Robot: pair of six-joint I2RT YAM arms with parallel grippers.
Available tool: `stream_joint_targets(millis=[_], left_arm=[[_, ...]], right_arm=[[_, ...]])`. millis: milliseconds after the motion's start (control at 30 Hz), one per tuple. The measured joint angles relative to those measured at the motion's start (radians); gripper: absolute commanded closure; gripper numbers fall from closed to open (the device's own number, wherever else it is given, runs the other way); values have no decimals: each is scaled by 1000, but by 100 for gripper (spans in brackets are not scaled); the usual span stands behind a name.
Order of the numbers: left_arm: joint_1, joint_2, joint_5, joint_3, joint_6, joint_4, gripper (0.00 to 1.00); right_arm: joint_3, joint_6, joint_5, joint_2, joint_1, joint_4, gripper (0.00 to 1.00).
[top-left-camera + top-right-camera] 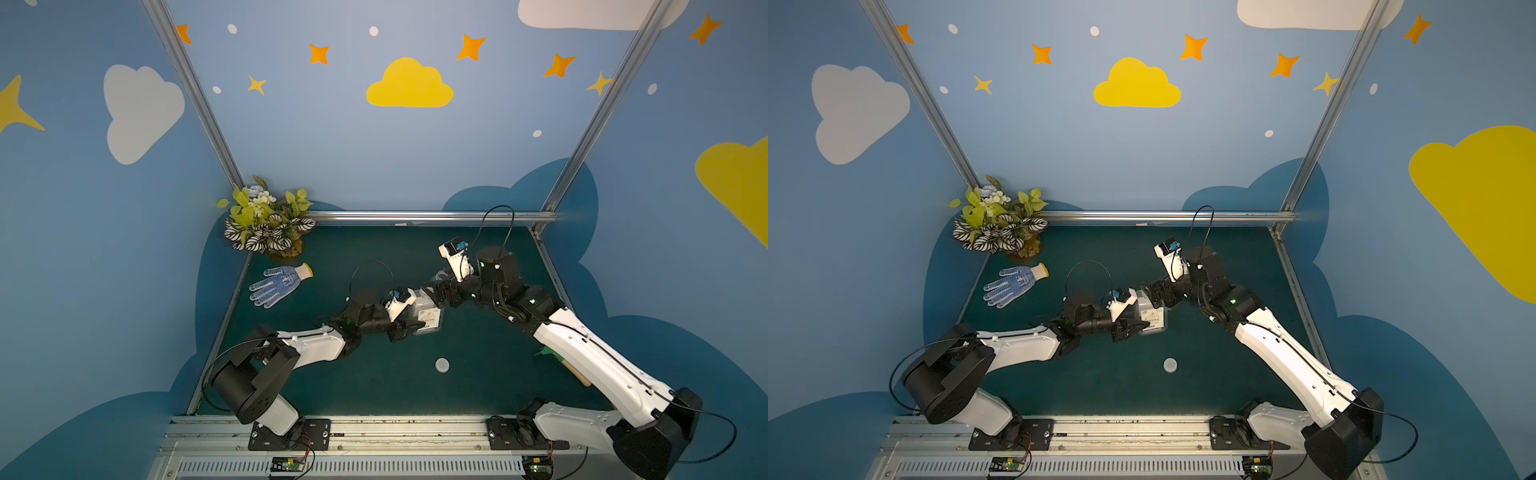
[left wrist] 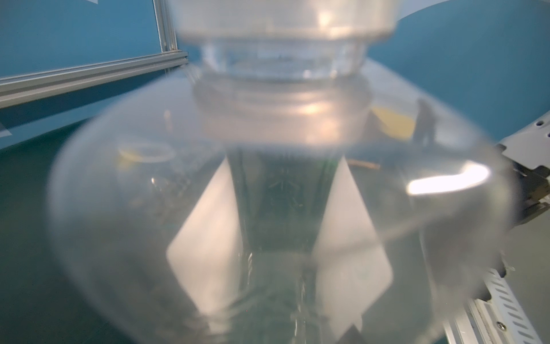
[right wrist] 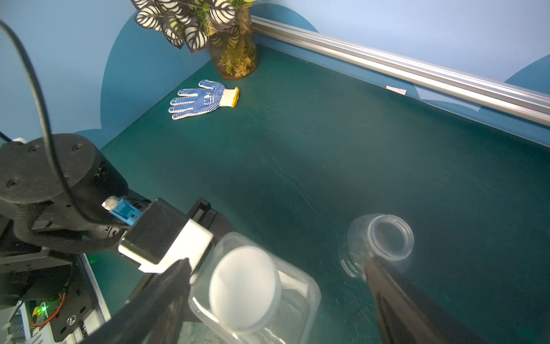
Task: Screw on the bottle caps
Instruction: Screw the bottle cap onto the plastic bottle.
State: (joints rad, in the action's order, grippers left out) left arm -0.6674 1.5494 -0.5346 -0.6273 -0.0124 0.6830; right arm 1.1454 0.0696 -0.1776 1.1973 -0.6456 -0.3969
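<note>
Nearest my base, a loose white cap (image 1: 442,365) lies flat on the green surface (image 1: 374,386), by itself and well apart from both bottles. Farther in, my left gripper (image 1: 411,326) is closed on the rectangular bottle (image 1: 430,316), its dark fingers clamped on the clear body beside the white label. I cannot tell whether the bottle's base rests on the surface. My left wrist camera sits so close that it shows little beyond blurred clear plastic, the neck and the label seen through the walls. The second cap (image 3: 245,289) sits on this bottle's neck, its round white face turned toward my right wrist camera. How far it is threaded on, I cannot tell. My right gripper (image 3: 276,265) hangs over that cap with its jaws spread wide and nothing held. One finger is just beside the bottle's shoulder and the other stands well clear of the cap. Just beyond, the round bottle (image 3: 384,241) stands upright on the surface with its mouth open and uncapped, and in the right wrist view the tip of my far finger overlaps its lower side. Farther back toward the left wall, a blue-dotted work glove (image 1: 276,286) lies flat. In the far left corner stands a potted plant (image 1: 266,220) with striped leaves.
</note>
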Motion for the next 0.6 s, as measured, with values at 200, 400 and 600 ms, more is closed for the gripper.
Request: stream_joint_targets(millis=[200, 400, 600], left_arm=[[0, -33, -36, 1, 12, -29, 98], [0, -46, -75, 1, 15, -50, 98], [0, -21, -106, 1, 21, -51, 98]], right_arm=[[-37, 4, -98, -16, 44, 30, 7], [-46, 14, -147, -19, 53, 52, 12], [-52, 19, -166, -16, 54, 57, 21]])
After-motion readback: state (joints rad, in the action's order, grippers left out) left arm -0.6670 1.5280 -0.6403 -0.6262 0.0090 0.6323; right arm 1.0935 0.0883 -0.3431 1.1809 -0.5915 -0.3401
